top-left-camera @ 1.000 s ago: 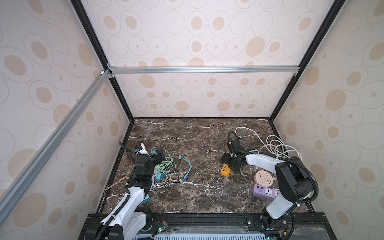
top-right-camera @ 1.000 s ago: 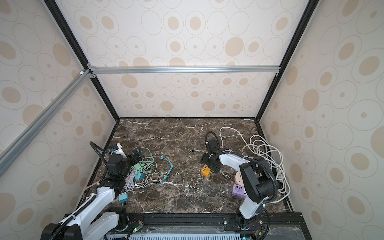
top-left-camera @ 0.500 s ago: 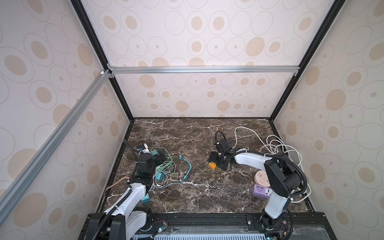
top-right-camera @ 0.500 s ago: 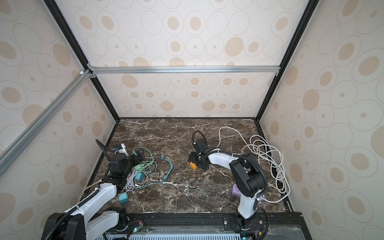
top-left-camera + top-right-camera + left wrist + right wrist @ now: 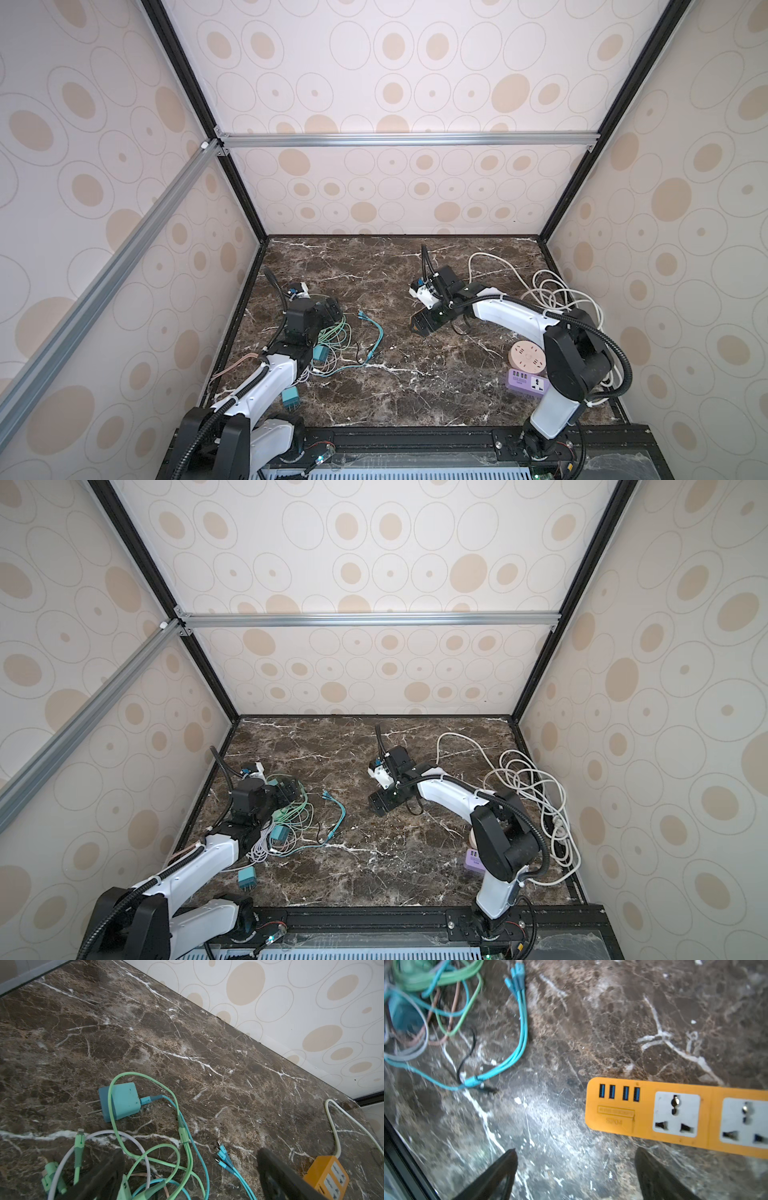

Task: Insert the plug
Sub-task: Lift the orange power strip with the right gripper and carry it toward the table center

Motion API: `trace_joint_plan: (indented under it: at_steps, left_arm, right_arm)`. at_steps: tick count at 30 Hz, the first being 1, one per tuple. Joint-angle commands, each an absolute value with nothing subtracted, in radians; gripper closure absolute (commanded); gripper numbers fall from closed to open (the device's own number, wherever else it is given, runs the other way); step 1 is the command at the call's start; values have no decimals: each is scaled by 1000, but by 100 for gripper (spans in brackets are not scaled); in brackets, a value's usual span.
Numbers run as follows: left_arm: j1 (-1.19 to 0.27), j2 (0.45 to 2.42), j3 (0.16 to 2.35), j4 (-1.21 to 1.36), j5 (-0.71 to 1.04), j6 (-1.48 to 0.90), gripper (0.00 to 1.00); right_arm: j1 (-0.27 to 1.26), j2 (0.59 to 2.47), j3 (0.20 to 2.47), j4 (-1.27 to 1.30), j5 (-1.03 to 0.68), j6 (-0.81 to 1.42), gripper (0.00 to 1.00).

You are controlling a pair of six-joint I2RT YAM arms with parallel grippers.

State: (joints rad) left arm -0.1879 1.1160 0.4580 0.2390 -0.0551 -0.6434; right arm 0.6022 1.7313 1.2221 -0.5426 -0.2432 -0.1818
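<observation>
Left end effector (image 5: 332, 309) sits at the lower left in both top views, low over a tangle of green and teal cables (image 5: 338, 340). I see the right end effector (image 5: 422, 326) near the middle, close to the marble surface (image 5: 374, 390). At the lower right lie a round socket (image 5: 527, 356) and, just below it, a purple strip (image 5: 525, 379). A white cord (image 5: 548, 291) is heaped at the right.

From the left wrist, I see both black fingers (image 5: 99, 1176) spread wide, released, with cable loops between them. The teal plug (image 5: 119, 1101) lies flat at centre left, its prongs pointing to the frame's left and a green loop draped across it. The orange power strip (image 5: 326, 1176) is in the lower right corner.

From the right wrist, I see the fingers (image 5: 500, 1169) apart and released, with bare marble between them. The orange power strip fills the right of the frame, sockets up, and its near edge is just above one fingertip. I cannot tell whether they touch.
</observation>
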Motion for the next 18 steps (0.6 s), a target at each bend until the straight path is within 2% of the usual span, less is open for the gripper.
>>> trace_joint_plan:
  at_steps: [1,6,10,15,18]
  left_arm:
    - [-192,1101,486,213,-98,-678,2]
    - [-192,1055,473,203,-137,-688,2]
    - [-192,1020,469,171,-167,-679,2]
    - [-192,980,457,149,-186,-674,2]
    - [-192,958,459,130,-196,-665,2]
  right_arm:
    - [602,1722,1247,-659,-186,-643,10]
    - [594,1790,1327,-765,-139,-956,9]
    - [580,1875,1434,-789,-37,-1031,9]
    - [561,1995,1564,-882,-55,-1154,9]
    - [560,2079,1665,-898,-31,-1149,9]
